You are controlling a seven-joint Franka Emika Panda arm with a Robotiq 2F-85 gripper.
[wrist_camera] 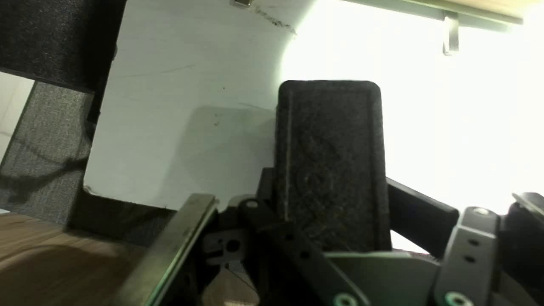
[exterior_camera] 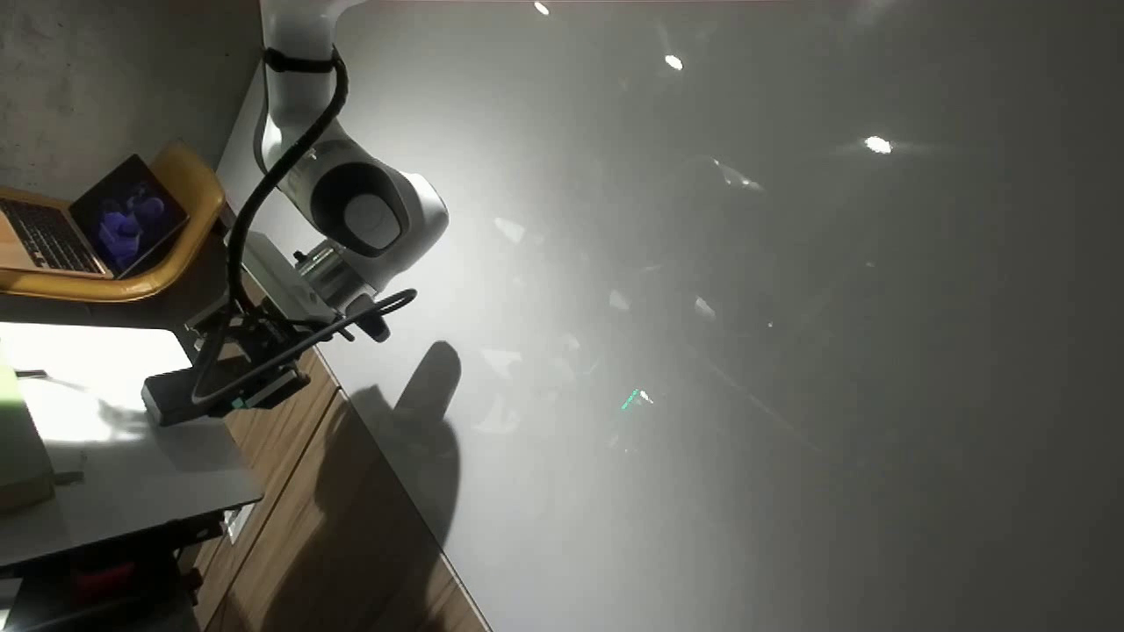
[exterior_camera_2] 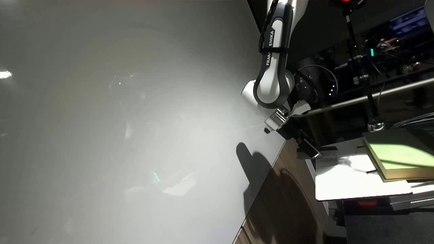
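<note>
We see the jaws gripping a dark block (wrist_camera: 332, 165) from both sides. It is over a white panel (wrist_camera: 170, 85); whether the two touch, we cannot tell. In an exterior view, a laptop (exterior_camera: 97, 226) stands open on a yellow chair (exterior_camera: 200, 197) and the arm (exterior_camera: 413, 211) casts a shadow (exterior_camera: 417, 448).

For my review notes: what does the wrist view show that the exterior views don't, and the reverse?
Only the wrist view: the mottled face of the block up close, with the fingers clearly on either side of it.

Only the exterior views: the arm and the broad gray surface, in both; also, in an exterior view, a laptop on a yellow seat.

Shared: the block, the panel, the wood and the green book, apparently just its edge in the wrist view.
</note>
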